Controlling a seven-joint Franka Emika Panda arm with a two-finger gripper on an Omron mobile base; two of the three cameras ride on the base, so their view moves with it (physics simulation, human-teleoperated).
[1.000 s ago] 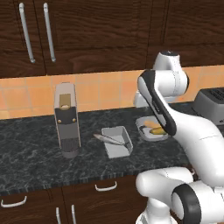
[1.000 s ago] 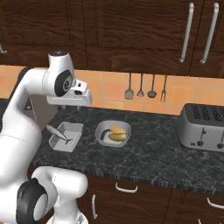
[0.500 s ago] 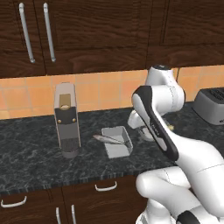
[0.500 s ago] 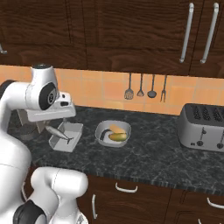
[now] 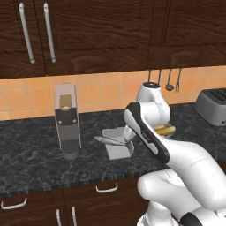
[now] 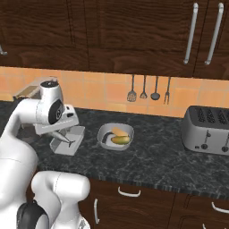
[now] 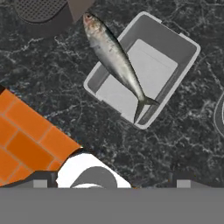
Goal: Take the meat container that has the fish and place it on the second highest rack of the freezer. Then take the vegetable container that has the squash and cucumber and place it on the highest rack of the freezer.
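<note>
Nothing of the task is finished yet, judging by how things are lying. The meat container (image 7: 144, 70), a shallow grey tray, is sitting on the dark speckled surface (image 5: 31, 163) just beside the tall grey coffee machine (image 5: 67, 121), with the fish (image 7: 114, 57) lying slantwise across it, head poking out over the rim toward the machine's base. The vegetable container (image 6: 115, 136), a small grey bowl holding the squash and cucumber (image 6: 119, 136), is resting on the same surface on the far side of the tray from the machine, near but apart from it.

The gripper (image 6: 67, 134) is hanging above the tray, and the hand view is looking straight down on fish and tray with nothing between the finger tips; whether the jaws are spread or closed I cannot tell, since the tips are barely showing at the bottom edge.

So the work is standing at its very start: the arm appears to be lining up over the first container. Grasping it, carrying it to the freezer's second highest rack, and then the whole trip with the bowl to the highest rack are all left to do.
</note>
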